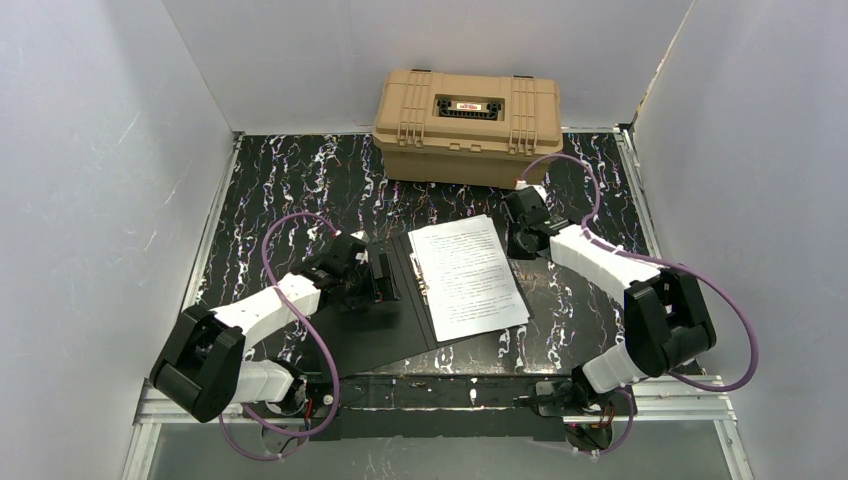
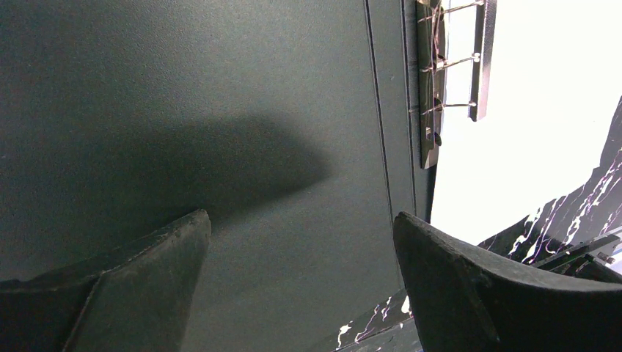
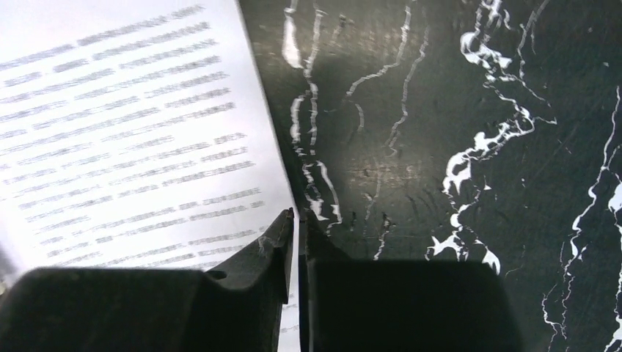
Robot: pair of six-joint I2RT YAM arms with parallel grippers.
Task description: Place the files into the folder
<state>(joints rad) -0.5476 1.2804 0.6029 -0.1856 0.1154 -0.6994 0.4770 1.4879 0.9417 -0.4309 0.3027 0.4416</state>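
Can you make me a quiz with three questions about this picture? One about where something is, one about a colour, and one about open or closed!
1. Where do the papers lie?
A on a chair
B on the open folder
C in a drawer

2. What colour is the big box at the back?
A red
B blue
C tan

3. How are the left gripper fingers?
A spread apart
B pressed together
C holding a paper

Answers: B, the white sheets rest on the folder's black inside. C, the top view shows it tan. A, the left wrist view shows a wide gap with nothing in it.
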